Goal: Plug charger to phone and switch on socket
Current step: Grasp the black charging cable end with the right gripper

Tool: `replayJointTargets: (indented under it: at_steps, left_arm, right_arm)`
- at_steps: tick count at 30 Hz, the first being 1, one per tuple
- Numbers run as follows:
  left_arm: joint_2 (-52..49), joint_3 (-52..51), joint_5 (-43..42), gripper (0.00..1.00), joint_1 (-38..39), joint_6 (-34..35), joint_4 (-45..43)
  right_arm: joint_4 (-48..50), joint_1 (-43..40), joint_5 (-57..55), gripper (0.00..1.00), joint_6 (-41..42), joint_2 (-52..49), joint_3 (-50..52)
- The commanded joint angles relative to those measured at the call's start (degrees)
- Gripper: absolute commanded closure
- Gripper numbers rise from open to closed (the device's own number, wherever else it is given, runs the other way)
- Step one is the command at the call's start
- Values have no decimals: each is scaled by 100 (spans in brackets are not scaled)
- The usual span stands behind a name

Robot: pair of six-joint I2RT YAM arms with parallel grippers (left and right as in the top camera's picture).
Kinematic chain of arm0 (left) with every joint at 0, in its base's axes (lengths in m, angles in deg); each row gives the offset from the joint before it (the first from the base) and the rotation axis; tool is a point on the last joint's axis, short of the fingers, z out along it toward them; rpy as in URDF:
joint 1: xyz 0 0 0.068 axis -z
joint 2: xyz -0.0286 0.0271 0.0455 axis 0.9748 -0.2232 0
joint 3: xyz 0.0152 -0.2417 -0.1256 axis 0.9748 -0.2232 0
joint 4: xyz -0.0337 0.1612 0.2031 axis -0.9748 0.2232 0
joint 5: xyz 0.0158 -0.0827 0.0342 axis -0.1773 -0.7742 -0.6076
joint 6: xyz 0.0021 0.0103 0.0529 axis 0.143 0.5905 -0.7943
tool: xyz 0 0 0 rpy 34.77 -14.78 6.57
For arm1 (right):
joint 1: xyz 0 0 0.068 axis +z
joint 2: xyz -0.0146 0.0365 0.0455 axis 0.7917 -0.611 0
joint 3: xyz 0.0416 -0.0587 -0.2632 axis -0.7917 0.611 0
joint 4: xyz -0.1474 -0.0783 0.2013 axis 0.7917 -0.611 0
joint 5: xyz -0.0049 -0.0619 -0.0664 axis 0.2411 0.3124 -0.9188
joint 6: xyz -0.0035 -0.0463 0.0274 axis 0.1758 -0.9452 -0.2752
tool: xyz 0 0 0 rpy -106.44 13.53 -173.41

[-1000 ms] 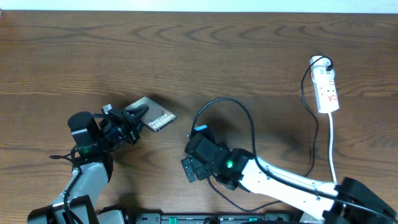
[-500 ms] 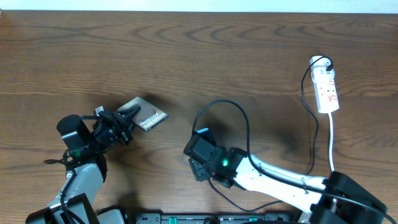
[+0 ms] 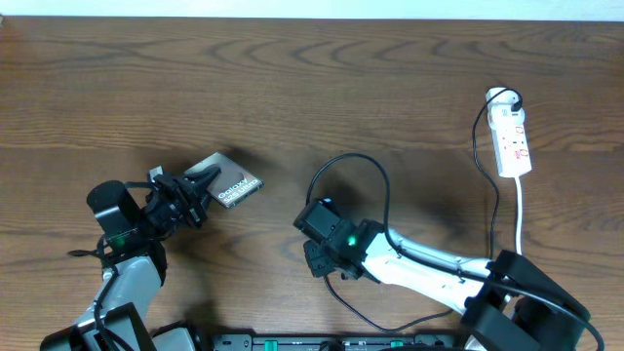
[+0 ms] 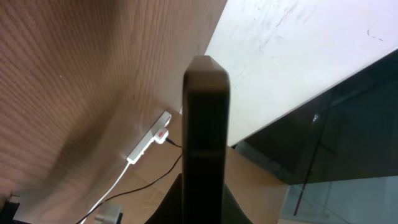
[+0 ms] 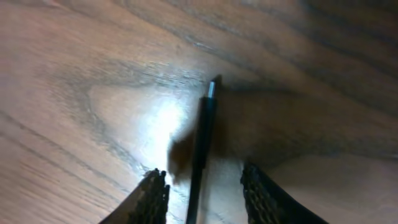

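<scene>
Dark wood table, wall edge at the top. We see the phone at the left, lifted and tilted, pinched at one end by the left gripper; its jaws are closed on it. The left wrist view shows the phone edge-on. The charger loops across the middle of the table and its tip points out between the fingers of the right gripper. In the right wrist view those fingers stand wider apart than the charger, which runs nearer the left one. The charger is not clamped yet. Tip and phone are well apart. We judge a loose hold would let the tip swing or slide back when it is pushed at the port. We see no port on the phone, and a tilted phone means the tip may scrape the frame or miss. The loop lies close by the right arm and could snag it or tug the socket at the far right. We cannot read its switch.
</scene>
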Motion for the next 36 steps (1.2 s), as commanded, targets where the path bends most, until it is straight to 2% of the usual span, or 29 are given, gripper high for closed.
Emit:
replayJointTargets:
  at_steps: [1,4,6,14,21,24,29,33,36]
  left_arm:
    - [33,120,-245,93,-31,28,-66]
    - [33,122,-249,93,-31,28,-66]
    - [33,122,-249,93,-31,28,-66]
    - [33,120,-616,93,-28,-98,-66]
    - [31,120,-686,93,-17,-1161,-367]
    - [31,122,-664,92,-17,-1154,-870]
    - [31,125,-551,93,42,-866,-2247]
    - [31,201,-286,92,308,-656,-2826]
    - [31,258,-105,93,592,-658,-2865]
  right_arm:
    - [-17,-61,168,80,-74,-50,-74]
    - [-26,-72,212,94,-72,-50,-74]
    - [-31,-114,234,99,-70,-50,-74]
    - [-26,-573,815,99,-229,118,-74]
    - [-72,-1235,3023,99,-1211,1062,-72]
    - [-162,-1534,3731,99,-1545,1576,-59]
    - [-140,-1921,4966,99,-2068,2109,96]
    - [570,-2031,5768,99,-2063,2118,581]
    - [1880,-2061,6301,99,-1668,2100,1093]
